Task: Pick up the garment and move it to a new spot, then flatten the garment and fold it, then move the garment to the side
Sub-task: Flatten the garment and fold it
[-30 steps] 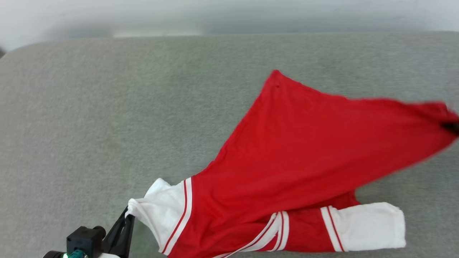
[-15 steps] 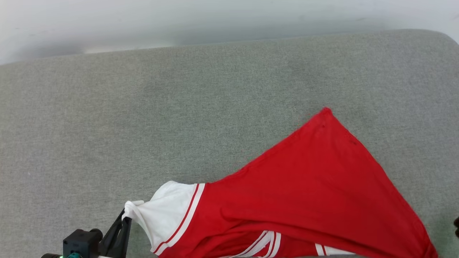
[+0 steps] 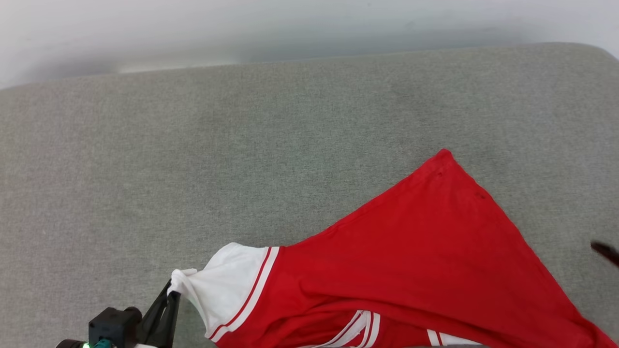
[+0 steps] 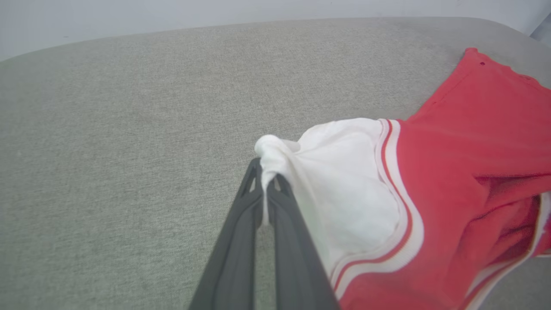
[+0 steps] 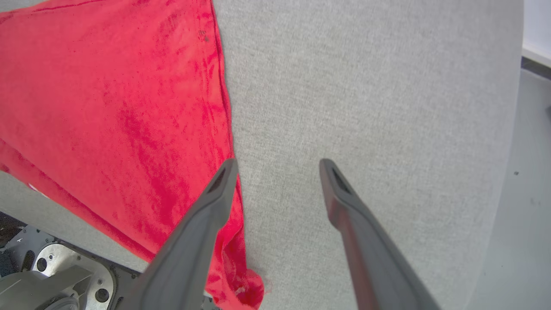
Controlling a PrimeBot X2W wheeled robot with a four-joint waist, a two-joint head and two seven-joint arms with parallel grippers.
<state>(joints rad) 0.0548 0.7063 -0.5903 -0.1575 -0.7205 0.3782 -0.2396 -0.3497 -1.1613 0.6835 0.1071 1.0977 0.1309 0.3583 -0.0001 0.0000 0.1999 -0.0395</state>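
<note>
Grey fabric-covered counter (image 3: pixel 193 145), pale wall (image 3: pixel 290 24) along its far edge at 12 o'clock.

Garment (image 3: pixel 411 251): red shirt, plain side up, spread over the 4 to 6 o'clock part of the head view. One hem corner (image 3: pixel 442 154) points toward 1 o'clock. It lies rumpled and folded over itself on the counter, except at the white sleeve (image 4: pixel 344 185), which is held up and drawn to a point toward 7 o'clock. Red-and-white striped trim (image 4: pixel 402 215) borders the sleeve. More trim shows under the red panel at 6 o'clock.

Left pincer (image 4: pixel 263 170): at 7 o'clock in the head view, fingers pressed together, pinching the bunched tip of the white sleeve.

Right pincer (image 5: pixel 279 165): fingers spread, nothing between them, bare counter behind the gap. One finger (image 5: pixel 215 193) overlaps the garment's red edge; contact cannot be told. A small bunched red corner (image 5: pixel 245 288) sits at 6 o'clock in the right wrist view. In the head view one dark fingertip (image 3: pixel 604 251) enters at 4 o'clock, apart from the cloth.
</note>
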